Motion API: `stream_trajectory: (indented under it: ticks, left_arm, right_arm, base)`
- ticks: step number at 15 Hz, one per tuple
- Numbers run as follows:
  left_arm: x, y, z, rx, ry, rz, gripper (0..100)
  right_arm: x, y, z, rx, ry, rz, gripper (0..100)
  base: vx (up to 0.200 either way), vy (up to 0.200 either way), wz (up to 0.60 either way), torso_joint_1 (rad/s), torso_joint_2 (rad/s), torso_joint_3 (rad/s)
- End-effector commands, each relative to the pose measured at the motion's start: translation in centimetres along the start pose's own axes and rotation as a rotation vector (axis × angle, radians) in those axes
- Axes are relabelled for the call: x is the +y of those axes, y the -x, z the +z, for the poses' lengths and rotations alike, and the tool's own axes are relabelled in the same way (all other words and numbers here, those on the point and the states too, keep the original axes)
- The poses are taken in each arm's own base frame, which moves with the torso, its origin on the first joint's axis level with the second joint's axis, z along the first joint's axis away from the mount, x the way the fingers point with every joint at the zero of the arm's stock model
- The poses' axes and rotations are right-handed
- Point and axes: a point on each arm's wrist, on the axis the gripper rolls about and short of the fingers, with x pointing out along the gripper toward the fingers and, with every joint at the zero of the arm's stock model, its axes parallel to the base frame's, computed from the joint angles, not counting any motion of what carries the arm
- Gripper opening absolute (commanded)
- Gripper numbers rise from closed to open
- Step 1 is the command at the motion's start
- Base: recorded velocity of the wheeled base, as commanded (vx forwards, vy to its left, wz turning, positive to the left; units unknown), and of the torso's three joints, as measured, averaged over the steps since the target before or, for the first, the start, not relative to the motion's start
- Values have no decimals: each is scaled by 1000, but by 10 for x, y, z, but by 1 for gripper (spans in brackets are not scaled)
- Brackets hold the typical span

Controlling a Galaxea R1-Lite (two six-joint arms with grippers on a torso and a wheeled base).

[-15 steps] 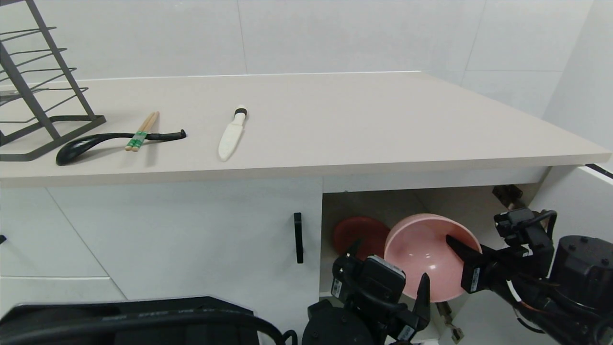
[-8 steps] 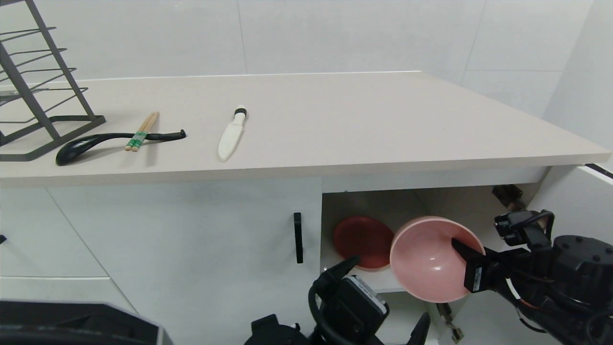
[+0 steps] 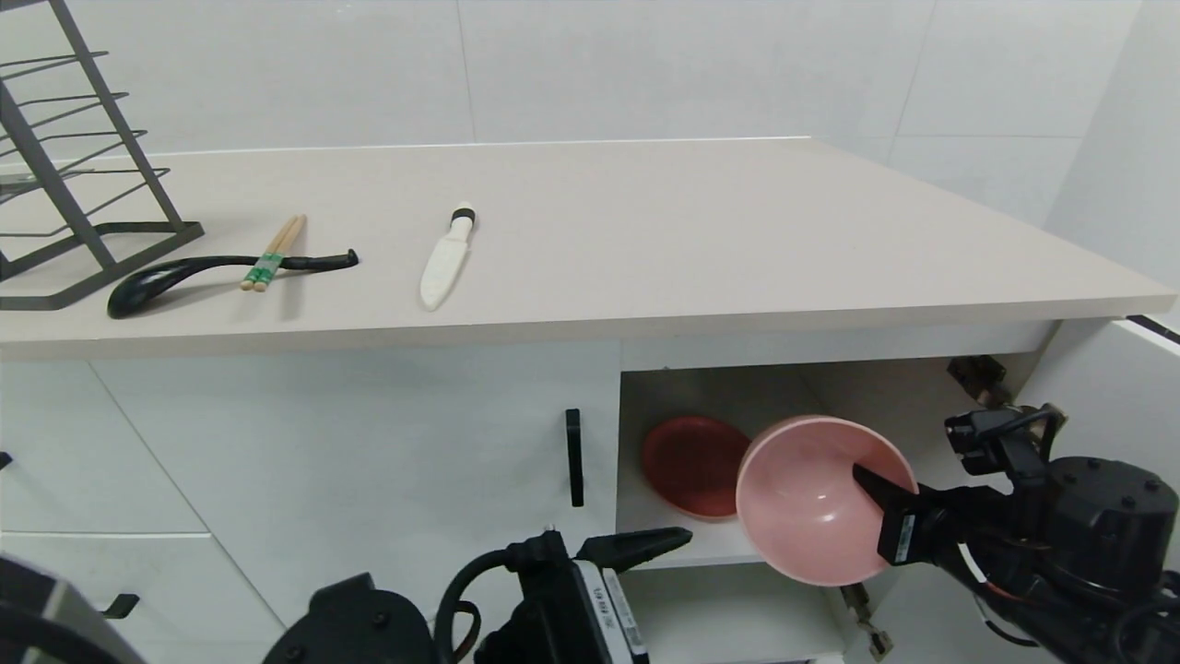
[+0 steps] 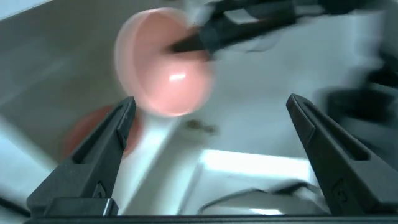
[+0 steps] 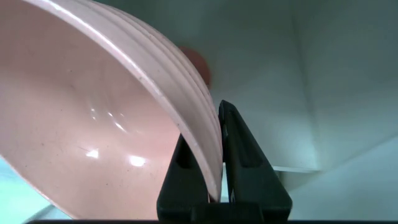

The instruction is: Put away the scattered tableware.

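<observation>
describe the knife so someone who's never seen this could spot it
On the beige countertop, right of the dish rack, three utensils lie near the front edge. The knife is the rightmost, lying alone, apart from the black spoon and the chopsticks crossing its handle. It is cream-white with a black band near one end.

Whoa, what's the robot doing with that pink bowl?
It's tidying up. The right gripper pinches the rim of the pink bowl and holds it tilted at the open cupboard under the counter, next to a red plate on the shelf. The left gripper is open and empty, low in front. A black spoon, chopsticks and a white knife lie on the counter, not yet put away.
</observation>
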Motion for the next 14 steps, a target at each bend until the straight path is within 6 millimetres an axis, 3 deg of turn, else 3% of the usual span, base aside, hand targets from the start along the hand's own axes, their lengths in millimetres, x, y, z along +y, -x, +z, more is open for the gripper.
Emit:
stream_trajectory:
  ticks: [1,9,11,14]
  left_arm:
    - [20,26,5,-18,-72,-25,100]
    - [25,86,22,-71,-118,8,100]
    - [22,107,30,-120,-79,28,100]
    - [27,121,43,-189,-103,84,100]
  right_arm:
    - [7,-4,2,-15,-32,28,0]
    - [9,-18,-7,27,-65,28,0]
    - [11,-29,-12,44,-62,26,0]
    - [14,-58,-19,44,-63,27,0]
  base:
    - [0,0,0,0,0,0]
    - [0,0,0,0,0,0]
    - [0,0,0,0,0,0]
    - [0,0,0,0,0,0]
